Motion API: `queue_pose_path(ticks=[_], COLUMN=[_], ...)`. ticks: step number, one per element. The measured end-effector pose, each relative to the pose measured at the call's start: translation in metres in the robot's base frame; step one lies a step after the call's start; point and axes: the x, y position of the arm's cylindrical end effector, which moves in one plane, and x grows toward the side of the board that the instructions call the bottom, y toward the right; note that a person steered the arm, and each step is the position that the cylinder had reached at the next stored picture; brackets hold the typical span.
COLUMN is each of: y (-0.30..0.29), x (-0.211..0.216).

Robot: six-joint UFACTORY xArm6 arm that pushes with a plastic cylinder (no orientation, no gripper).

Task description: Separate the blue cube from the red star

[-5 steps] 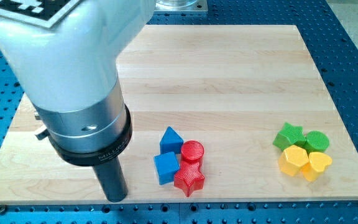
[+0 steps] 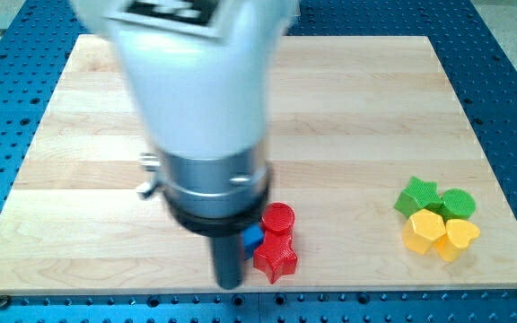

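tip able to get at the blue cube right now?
Probably yes. My tip sits just left of the red star, about where the blue cube is, but the arm hides part of the cube, so contact is unclear.

Arm swung from view's left to centre-bottom in the last half sec, and my tip (image 2: 230, 283) went from well left of the cluster to right beside it, approx where the blue cube (image 2: 252, 238) sat. Cube got partly covered by the rod, only its right side showed, just left of the red star (image 2: 276, 258). Blue triangular block that was visible above the cube dropped out of sight behind the arm; can't tell if it moved.
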Motion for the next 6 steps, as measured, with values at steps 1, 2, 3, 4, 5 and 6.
queue_pose_path(ticks=[1,2,3,4,5,6], y=[0.03,0.028,-0.039,-0.11,-0.018,-0.032], x=[-0.002,-0.033,-0.056,-0.058,-0.088,-0.112])
